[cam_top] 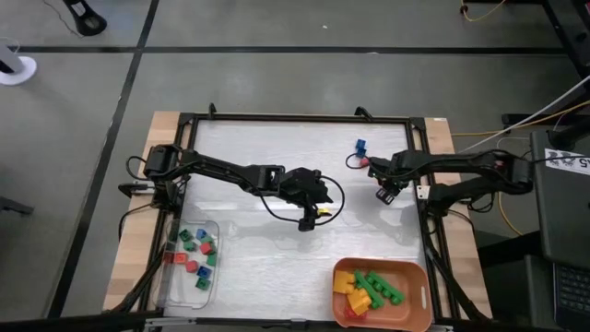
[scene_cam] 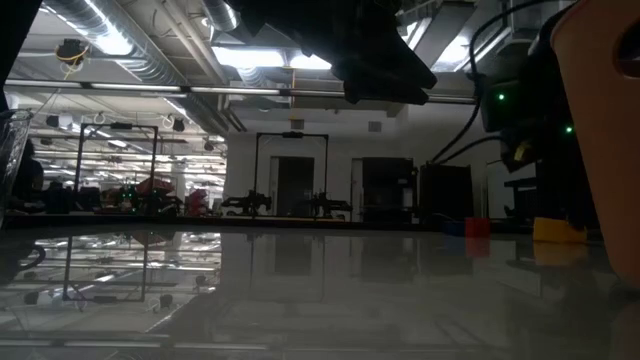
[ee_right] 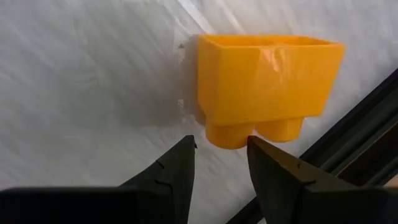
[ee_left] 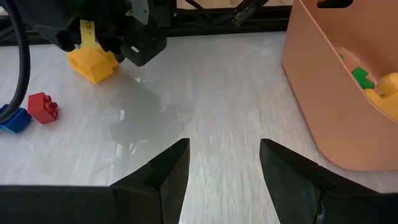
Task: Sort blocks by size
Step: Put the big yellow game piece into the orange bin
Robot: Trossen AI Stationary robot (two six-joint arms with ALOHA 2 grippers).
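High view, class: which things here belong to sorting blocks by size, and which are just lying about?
Belong to the job:
- loose yellow block, red block, blue block
- clear tray of small blocks
- orange bin of bigger blocks
- left claw, right claw

Lying about:
- floor cables
- white round object
- dark case

I work in a big robotics lab: exposed ceiling ducts (scene_cam: 130, 50) upper left, strip lights (scene_cam: 260, 58) overhead, more framed robot stations (scene_cam: 290, 175) mid-frame behind my table (scene_cam: 320, 290).
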